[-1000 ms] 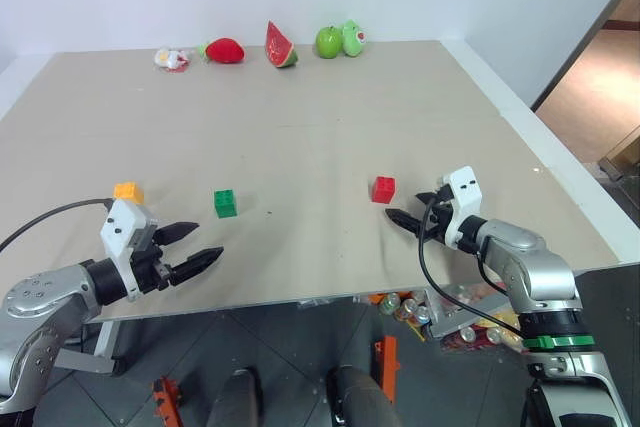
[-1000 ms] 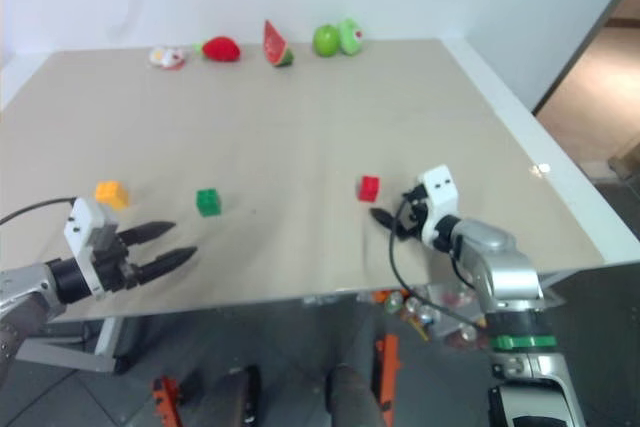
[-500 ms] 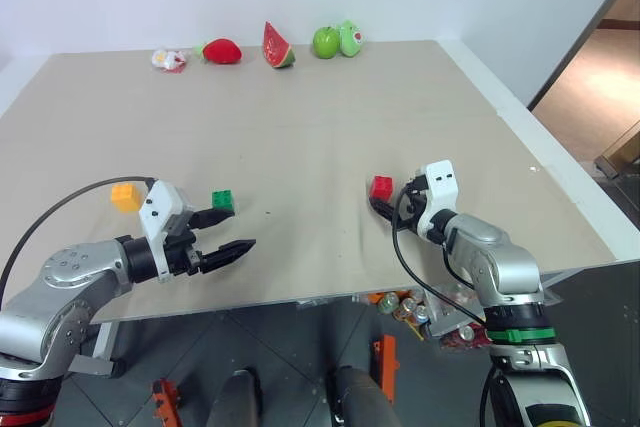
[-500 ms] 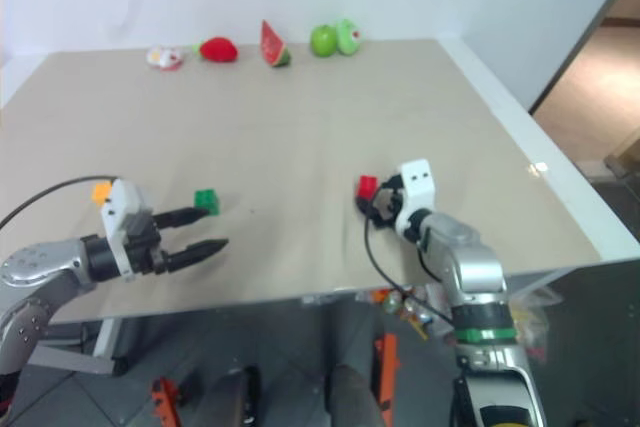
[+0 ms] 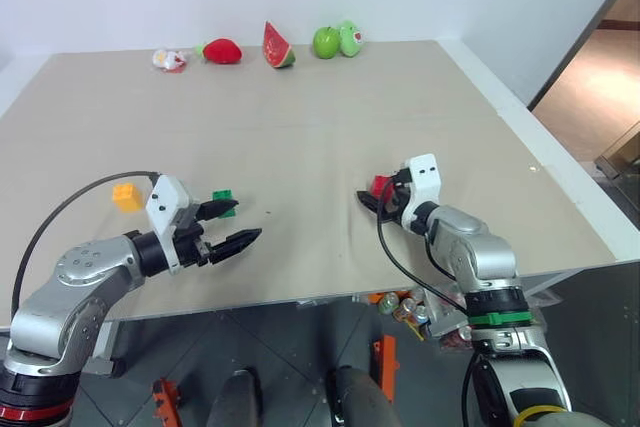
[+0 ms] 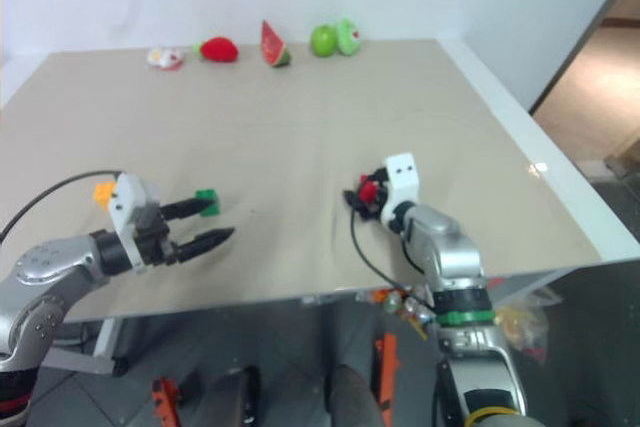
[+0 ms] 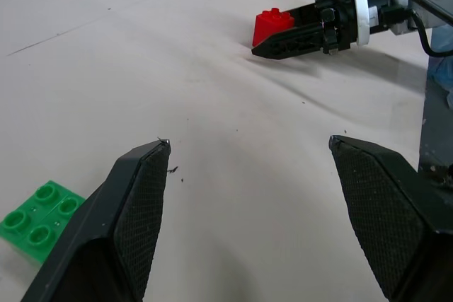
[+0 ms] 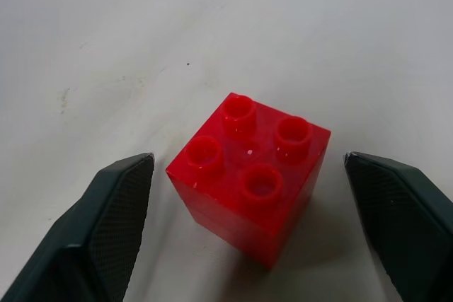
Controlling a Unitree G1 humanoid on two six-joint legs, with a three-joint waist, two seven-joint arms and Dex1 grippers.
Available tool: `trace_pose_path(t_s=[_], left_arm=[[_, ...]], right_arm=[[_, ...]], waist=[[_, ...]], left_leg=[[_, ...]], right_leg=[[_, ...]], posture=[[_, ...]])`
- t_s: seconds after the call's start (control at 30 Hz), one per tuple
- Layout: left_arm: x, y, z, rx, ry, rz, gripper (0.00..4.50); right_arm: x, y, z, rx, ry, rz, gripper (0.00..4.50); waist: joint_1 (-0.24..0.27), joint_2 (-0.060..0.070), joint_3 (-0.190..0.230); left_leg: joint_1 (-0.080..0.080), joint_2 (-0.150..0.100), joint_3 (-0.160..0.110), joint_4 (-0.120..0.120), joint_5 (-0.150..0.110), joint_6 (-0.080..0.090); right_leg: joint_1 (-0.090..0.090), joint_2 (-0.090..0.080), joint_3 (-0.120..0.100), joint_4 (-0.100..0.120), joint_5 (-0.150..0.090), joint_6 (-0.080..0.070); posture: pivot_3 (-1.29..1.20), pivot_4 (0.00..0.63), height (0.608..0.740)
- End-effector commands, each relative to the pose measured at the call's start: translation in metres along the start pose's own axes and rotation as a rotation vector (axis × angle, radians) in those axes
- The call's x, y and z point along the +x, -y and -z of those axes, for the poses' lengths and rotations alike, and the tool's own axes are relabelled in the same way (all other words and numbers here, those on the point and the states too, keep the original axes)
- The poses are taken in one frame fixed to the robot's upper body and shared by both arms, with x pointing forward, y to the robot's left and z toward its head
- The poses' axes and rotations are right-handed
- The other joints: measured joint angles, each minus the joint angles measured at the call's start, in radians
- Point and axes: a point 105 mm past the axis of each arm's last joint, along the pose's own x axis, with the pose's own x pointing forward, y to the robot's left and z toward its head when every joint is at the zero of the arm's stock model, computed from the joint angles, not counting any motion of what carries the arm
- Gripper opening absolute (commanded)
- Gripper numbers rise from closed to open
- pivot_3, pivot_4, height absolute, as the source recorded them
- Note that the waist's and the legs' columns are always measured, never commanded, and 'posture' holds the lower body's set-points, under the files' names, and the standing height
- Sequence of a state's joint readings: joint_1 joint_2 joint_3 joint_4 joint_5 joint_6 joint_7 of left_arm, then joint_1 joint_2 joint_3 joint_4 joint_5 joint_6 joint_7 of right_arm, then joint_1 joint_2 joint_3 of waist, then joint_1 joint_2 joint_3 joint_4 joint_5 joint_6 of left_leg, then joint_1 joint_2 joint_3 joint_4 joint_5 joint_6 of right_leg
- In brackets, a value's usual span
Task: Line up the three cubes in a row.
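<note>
Right gripper [image 8: 248, 196]: jaws spread, straddling the red cube [image 8: 251, 175], a gap on each side, not touching.
Left gripper [image 7: 248, 210]: jaws apart, empty; green cube [image 7: 42, 221] just outside one finger, yellow-orange cube [image 5: 126, 195] beyond it.
Table [image 5: 300, 137]: bare surface between the grippers; near edge close behind both.

The right gripper [image 8: 248, 196] has advanced toward the robot's left across the table [image 5: 300, 127], and its fingers now stand on either side of the red cube [image 8: 249, 175] with gaps at both faces. The left gripper [image 5: 232, 225], jaws apart, has swung to the right, one finger now beside the green cube [image 7: 39, 221].
</note>
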State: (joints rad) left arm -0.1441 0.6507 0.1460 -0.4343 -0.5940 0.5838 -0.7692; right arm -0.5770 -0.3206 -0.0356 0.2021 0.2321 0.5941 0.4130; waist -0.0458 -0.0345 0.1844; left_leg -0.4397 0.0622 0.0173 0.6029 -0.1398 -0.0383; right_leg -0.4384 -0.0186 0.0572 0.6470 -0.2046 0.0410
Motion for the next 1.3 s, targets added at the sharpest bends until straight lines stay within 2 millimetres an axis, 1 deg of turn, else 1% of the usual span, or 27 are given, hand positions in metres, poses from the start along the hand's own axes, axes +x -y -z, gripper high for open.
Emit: trace_pose_path(t_s=[0.03,0.1,0.13,0.17,0.2,0.3,0.37,0.43,0.53,0.6,0.67,0.8,1.0,1.17,1.3], left_arm=[[0.000,0.000,-0.006,0.039,0.026,-0.007,3.75],[0.000,0.000,-0.006,0.040,0.028,-0.010,3.75],[0.000,-0.001,-0.006,0.040,0.029,-0.012,3.75],[-0.001,-0.001,-0.006,0.041,0.029,-0.012,3.75],[-0.001,-0.001,-0.006,0.041,0.029,-0.013,3.75],[-0.002,0.000,-0.007,0.035,0.029,-0.004,3.75],[-0.003,0.002,-0.007,0.026,0.024,0.015,3.75],[-0.004,0.004,-0.006,0.024,0.009,0.043,3.75],[-0.006,0.008,-0.004,0.027,-0.017,0.094,3.75],[-0.007,0.009,-0.003,0.032,-0.034,0.113,3.75],[-0.008,0.009,-0.003,0.036,-0.042,0.119,3.75],[-0.008,0.008,-0.004,0.034,-0.041,0.113,3.75],[-0.010,0.010,-0.002,0.029,-0.045,0.103,3.75],[-0.013,0.010,-0.001,0.023,-0.049,0.094,3.75],[-0.013,0.010,-0.002,0.018,-0.046,0.091,3.75]], right_arm=[[0.001,-0.004,-0.018,-0.037,0.058,-0.019,3.37],[0.001,-0.004,-0.019,-0.043,0.066,-0.024,2.54],[0.001,-0.004,-0.020,-0.048,0.069,-0.026,2.28],[0.001,-0.004,-0.020,-0.050,0.069,-0.027,1.93],[0.000,-0.004,-0.020,-0.051,0.070,-0.028,1.79],[-0.001,-0.004,-0.023,-0.072,0.086,-0.054,1.79],[-0.006,-0.009,-0.028,-0.081,0.120,-0.136,1.79],[-0.013,-0.021,-0.025,-0.102,0.111,-0.281,1.79],[-0.028,-0.039,-0.009,-0.210,0.039,-0.518,1.79],[-0.038,-0.047,0.000,-0.262,-0.014,-0.659,1.79],[-0.044,-0.051,0.005,-0.316,-0.051,-0.760,1.79],[-0.043,-0.054,0.008,-0.382,-0.089,-0.867,1.79],[-0.037,-0.056,0.007,-0.451,-0.095,-0.957,1.79],[-0.039,-0.053,0.009,-0.480,-0.124,-1.039,1.79],[-0.041,-0.055,0.007,-0.505,-0.116,-1.087,1.79]], waist=[[0.000,0.000,0.000],[0.000,0.000,0.000],[0.000,0.000,0.000],[0.000,0.000,0.000],[0.000,0.000,0.000],[0.000,0.000,0.000],[0.000,0.000,0.000],[0.000,0.000,0.000],[0.000,0.000,0.000],[0.000,0.000,0.000],[-0.001,0.000,0.000],[-0.002,0.000,0.000],[-0.002,0.000,0.000],[-0.002,0.000,0.000],[-0.002,0.000,0.000]], left_leg=[[0.000,0.000,0.000,0.000,0.000,0.000],[0.000,0.000,0.000,0.000,0.000,0.000],[0.000,0.000,0.000,0.000,0.000,0.000],[0.000,0.000,0.000,0.000,0.000,0.000],[0.000,0.000,0.000,0.000,0.000,0.000],[0.000,0.000,0.000,0.000,0.000,0.000],[0.000,0.000,0.000,0.000,0.000,0.000],[0.000,0.000,0.000,0.000,0.000,0.000],[0.000,0.000,0.000,0.000,0.000,0.000],[0.001,0.000,0.000,0.000,0.000,0.000],[0.001,0.000,0.000,0.000,0.000,0.000],[0.002,0.000,0.000,0.001,0.000,0.000],[0.001,0.000,0.000,0.002,0.000,0.000],[0.001,0.000,0.000,0.002,0.000,0.000],[0.001,0.000,0.000,0.002,0.000,0.000]], right_leg=[[0.000,0.000,0.000,0.000,0.000,0.000],[0.000,0.000,0.000,0.000,0.000,0.000],[0.000,0.000,0.000,0.000,0.000,0.000],[0.000,0.000,0.000,0.000,0.000,0.000],[0.000,0.000,0.000,0.000,0.000,0.000],[0.000,0.000,0.000,0.000,0.000,0.000],[0.000,0.000,0.000,0.000,0.000,0.000],[0.000,0.000,0.000,0.000,0.000,0.000],[0.000,0.000,0.000,0.000,0.000,0.000],[0.000,0.000,0.000,0.000,0.000,0.000],[0.000,0.000,0.000,0.000,0.000,0.000],[0.000,0.000,0.000,0.000,0.000,0.000],[0.001,0.000,0.000,0.000,0.001,0.000],[0.001,0.000,0.000,0.000,0.001,0.000],[0.001,0.000,0.000,0.000,0.001,0.000]], posture=[[0.00,0.150,0.740],[0.00,0.150,0.740],[0.00,0.150,0.740],[0.00,0.150,0.740],[0.00,0.150,0.740],[0.00,0.150,0.740],[0.00,0.150,0.740],[0.00,0.150,0.740],[0.00,0.150,0.740],[0.00,0.150,0.740],[0.00,0.150,0.740],[0.00,0.150,0.740],[0.00,0.150,0.740],[0.00,0.150,0.740],[0.00,0.150,0.740]])
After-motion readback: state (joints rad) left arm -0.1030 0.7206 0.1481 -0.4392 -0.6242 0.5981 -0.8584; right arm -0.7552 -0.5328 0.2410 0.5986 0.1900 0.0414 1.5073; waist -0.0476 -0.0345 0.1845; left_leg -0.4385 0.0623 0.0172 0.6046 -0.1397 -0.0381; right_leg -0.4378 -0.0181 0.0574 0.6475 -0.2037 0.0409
